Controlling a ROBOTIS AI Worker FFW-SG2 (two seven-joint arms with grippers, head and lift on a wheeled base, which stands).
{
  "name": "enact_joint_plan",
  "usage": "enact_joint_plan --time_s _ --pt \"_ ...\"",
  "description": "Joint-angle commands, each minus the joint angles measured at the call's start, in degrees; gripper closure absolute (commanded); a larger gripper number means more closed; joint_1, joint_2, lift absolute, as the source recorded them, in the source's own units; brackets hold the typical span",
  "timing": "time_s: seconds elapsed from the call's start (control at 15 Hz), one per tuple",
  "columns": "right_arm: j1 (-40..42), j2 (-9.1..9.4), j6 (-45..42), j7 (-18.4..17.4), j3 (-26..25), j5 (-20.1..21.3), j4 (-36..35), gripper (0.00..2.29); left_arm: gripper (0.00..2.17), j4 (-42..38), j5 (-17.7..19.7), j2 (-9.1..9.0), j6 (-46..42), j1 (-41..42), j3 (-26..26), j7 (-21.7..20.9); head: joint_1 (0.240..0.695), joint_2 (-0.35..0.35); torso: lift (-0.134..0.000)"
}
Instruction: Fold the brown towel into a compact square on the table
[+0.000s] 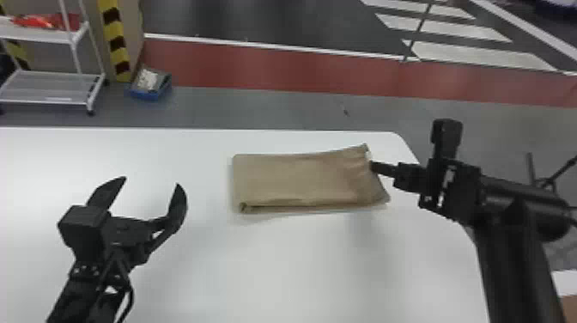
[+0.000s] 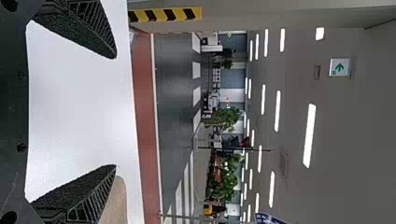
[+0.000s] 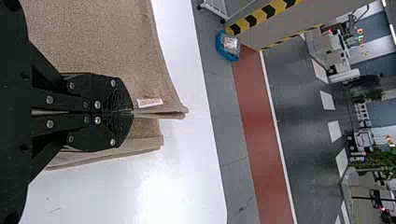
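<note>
Left gripper (image 1: 151, 181): near side of the table, over bare white top, well left of the towel. Fingers spread wide, nothing between them. Left wrist view agrees: both fingers apart, a bit of towel past one of them.

Right gripper (image 1: 372, 166): at the towel's right end. Clenched, towel edge pinched between the fingertips. Right wrist view has the fingers pressed together on the cloth, small white label (image 3: 149, 102) just beside the tips.

Brown towel (image 1: 296, 178): on the table toward the far right corner, folded into a flat rectangle, long way left to right. Layers visible along the near edge, small curl at the near left corner. Right end is rumpled around the grip and fans open; far right corner pokes out.

White table (image 1: 257, 266): under the towel, far right corner rounded.

Floor past the table: blue bin (image 1: 149, 92) by the yellow-and-black striped column (image 1: 115, 38), white cart (image 1: 51, 102) left of it, red stuff (image 1: 36, 21) on its upper shelf. Red floor strip (image 1: 274, 66) runs across, then dark roadway with white stripes (image 1: 468, 51).
</note>
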Motion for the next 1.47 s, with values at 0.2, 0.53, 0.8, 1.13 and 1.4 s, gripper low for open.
enact_joint_plan --time_s 0.2,0.53,0.8,1.13,1.4 --pt "4.2 0.83 -5.5 -1.2 -2.3 -0.1 -4.0 0.00 0.03 0.0 -0.1 -0.09 0.0 -1.1 -0.2 0.1 0.695 -0.234 -0.116" --pt "8.1 1.10 -9.2 1.8 0.2 -0.3 -7.0 0.79 0.03 -0.1 0.5 -0.09 0.1 -2.4 0.6 0.3 0.695 -0.239 -0.115" --pt "10.1 2.94 -15.2 6.0 5.7 1.5 -5.0 1.66 0.03 -1.1 0.7 -0.09 0.1 -2.4 0.9 0.4 0.695 -0.182 -0.115" --pt "10.2 6.19 -19.4 6.0 10.0 1.6 -1.1 1.66 0.03 -1.6 0.8 -0.09 0.1 -2.5 0.9 0.4 0.695 -0.107 -0.115" --pt "10.1 7.77 -19.0 5.4 13.3 1.7 0.1 1.66 0.03 -1.2 0.8 -0.09 0.1 -2.9 0.7 0.1 0.695 -0.071 -0.115"
